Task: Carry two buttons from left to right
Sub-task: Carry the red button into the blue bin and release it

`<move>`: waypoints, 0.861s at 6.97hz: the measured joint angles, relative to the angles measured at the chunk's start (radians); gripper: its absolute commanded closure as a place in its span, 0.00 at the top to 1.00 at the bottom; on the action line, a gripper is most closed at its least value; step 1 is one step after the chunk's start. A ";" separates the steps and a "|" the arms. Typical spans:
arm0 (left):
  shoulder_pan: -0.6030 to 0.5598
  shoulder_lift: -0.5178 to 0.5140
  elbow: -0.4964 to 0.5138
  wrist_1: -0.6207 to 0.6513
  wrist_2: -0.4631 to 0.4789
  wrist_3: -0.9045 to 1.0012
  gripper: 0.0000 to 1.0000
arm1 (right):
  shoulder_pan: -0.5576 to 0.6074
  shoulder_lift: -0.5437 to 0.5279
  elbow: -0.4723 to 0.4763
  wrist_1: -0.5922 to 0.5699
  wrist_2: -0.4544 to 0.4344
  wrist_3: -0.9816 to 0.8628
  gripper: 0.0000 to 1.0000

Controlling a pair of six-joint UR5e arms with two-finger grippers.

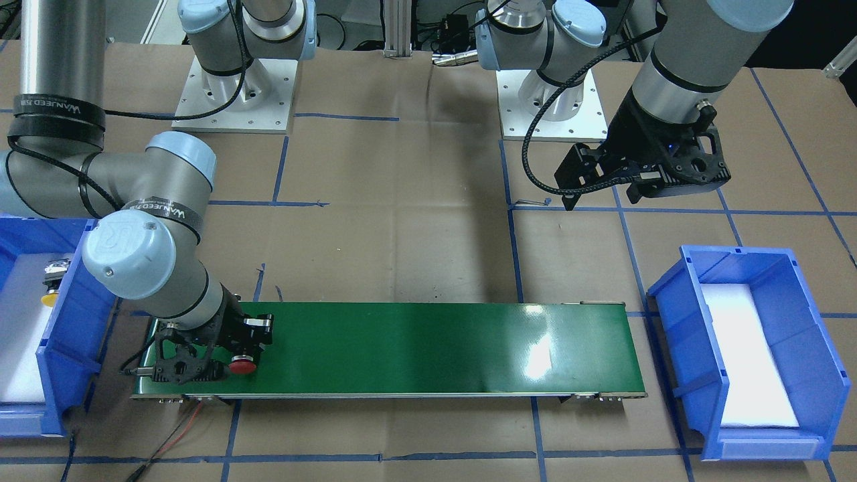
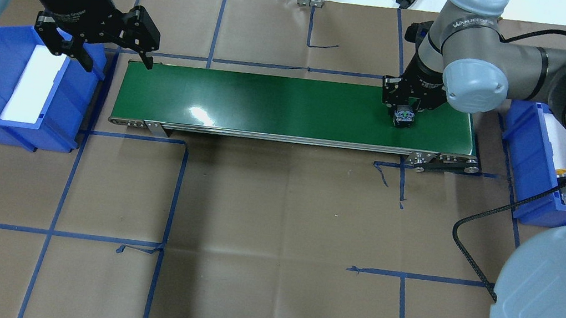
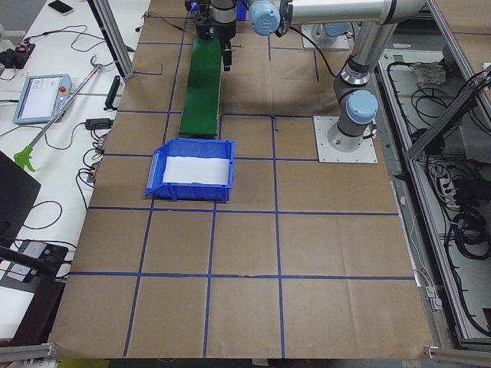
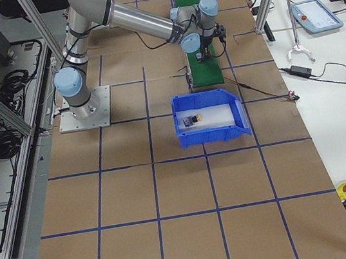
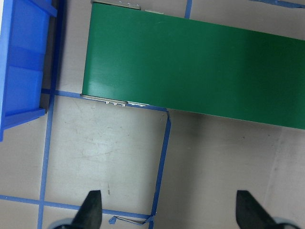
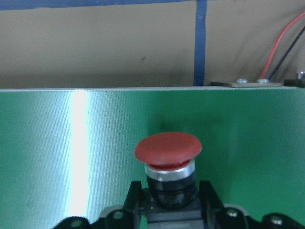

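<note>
One red mushroom-capped push-button (image 6: 167,149), clenched in the right tool (image 6: 170,205) low over the end of the green conveyor belt (image 1: 435,348), could tip or roll off on a skewed release; the yellow-capped button (image 1: 49,299) lies in the adjacent blue plastic bin (image 1: 67,335), and the left tool (image 5: 170,207) hangs released.

At the belt's (image 1: 428,348) right end is one button (image 1: 242,365), the other button (image 1: 50,299) in the right bin (image 1: 73,335) beside it.
</note>
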 measured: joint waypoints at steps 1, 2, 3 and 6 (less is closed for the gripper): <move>0.000 0.000 0.001 0.001 0.000 -0.001 1.00 | -0.020 -0.024 -0.041 0.077 -0.024 -0.013 0.02; 0.000 0.000 0.001 0.001 0.000 -0.001 1.00 | -0.063 -0.049 -0.104 0.166 -0.035 -0.046 0.02; 0.000 -0.001 0.002 0.000 0.000 -0.002 1.00 | -0.130 -0.073 -0.170 0.242 -0.048 -0.109 0.02; 0.000 -0.001 0.002 0.000 0.000 -0.003 1.00 | -0.365 -0.095 -0.260 0.316 -0.075 -0.420 0.02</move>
